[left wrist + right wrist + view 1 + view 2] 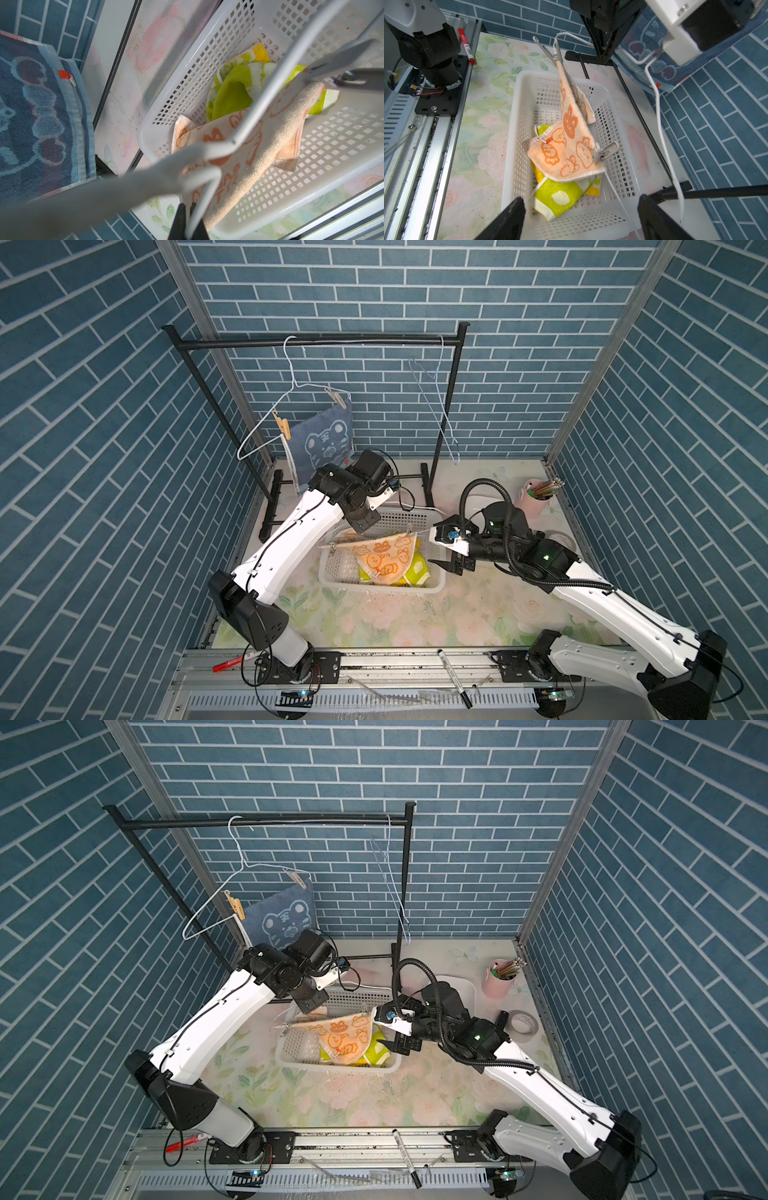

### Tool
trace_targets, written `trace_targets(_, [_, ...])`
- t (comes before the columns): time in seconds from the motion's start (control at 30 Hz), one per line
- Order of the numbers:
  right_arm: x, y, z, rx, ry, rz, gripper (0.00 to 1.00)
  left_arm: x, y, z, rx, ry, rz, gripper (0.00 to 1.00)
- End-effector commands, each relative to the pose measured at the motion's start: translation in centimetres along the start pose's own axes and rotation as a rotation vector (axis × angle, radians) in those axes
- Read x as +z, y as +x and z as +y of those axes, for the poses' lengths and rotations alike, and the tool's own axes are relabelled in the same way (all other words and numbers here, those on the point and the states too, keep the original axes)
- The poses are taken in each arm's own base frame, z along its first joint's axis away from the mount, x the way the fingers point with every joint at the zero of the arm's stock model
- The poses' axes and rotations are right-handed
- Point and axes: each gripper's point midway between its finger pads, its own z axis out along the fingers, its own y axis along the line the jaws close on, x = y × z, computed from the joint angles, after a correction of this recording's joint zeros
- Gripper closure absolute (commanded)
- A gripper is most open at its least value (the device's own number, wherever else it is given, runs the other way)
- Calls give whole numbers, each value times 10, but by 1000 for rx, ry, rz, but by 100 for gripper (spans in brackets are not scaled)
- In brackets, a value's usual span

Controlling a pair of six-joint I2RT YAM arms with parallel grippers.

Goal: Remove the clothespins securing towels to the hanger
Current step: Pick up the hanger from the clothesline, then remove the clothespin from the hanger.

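In both top views the blue towel (322, 439) hangs at upper left, pinned by two wooden clothespins (283, 425). At centre the yellow-green towel (417, 568) lies loose in the basket (374, 587), so one towel looks finished and two are left.

In the left wrist view, bottom centre, the left gripper (188, 224) is clamped on the hanger (261, 97) carrying the orange towel (239, 166).

In the right wrist view the right gripper (581, 201) gapes wide and empty along the bottom edge. Two grey clothespins (605, 150) appear clipped on that towel.
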Motion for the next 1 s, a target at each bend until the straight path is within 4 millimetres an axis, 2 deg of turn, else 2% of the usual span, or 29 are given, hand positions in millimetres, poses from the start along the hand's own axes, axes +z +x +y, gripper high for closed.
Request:
trace_targets(0.0, [12, -11, -8, -86, 30, -65, 14, -12, -5, -6, 19, 15, -57, 100])
trace_targets(0.3, [42, 2, -16, -138, 39, -54, 13, -16, -5, -8, 45, 11, -77, 100])
trace_targets(0.5, [55, 11, -28, -155, 76, -6, 14, -17, -5, -10, 65, 5, -81, 100])
trace_targets(0.67, [65, 17, -28, -157, 53, 23, 23, -17, -5, -11, 72, 3, -85, 100])
trace_targets(0.97, [66, 13, -24, -144, 20, 6, 41, -17, -5, -9, 75, -10, -79, 100])
